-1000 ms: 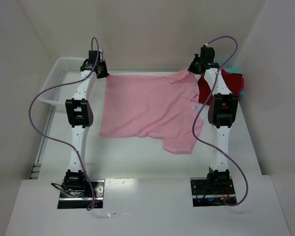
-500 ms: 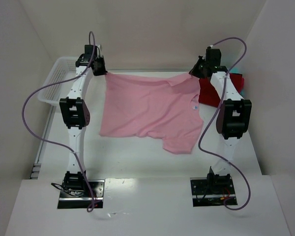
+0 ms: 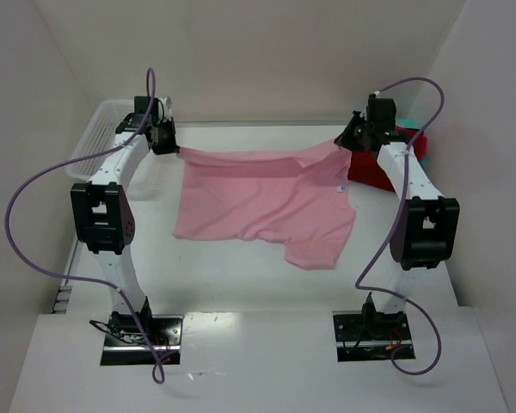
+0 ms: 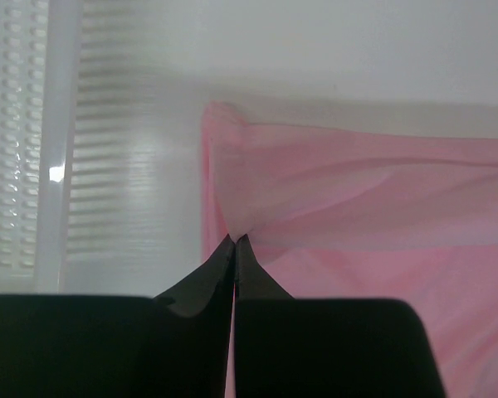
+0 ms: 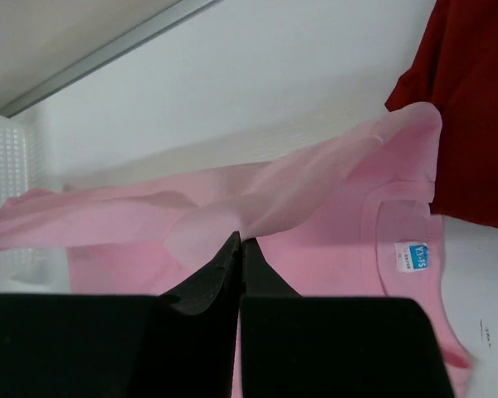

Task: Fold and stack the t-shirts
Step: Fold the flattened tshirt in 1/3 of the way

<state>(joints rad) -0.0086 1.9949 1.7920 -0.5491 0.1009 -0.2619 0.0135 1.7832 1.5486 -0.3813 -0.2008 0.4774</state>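
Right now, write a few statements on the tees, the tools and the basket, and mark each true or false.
1. The left tool and right tool are both shut on the pink tee. True.
2. The red tee lies in the basket. False: it lies on the table at the right, beside the pink tee; the basket is far left.
3. The pink tee's far edge is lifted off the table. True.
4. The pink tee's label is hidden. False: the label shows inside the collar.
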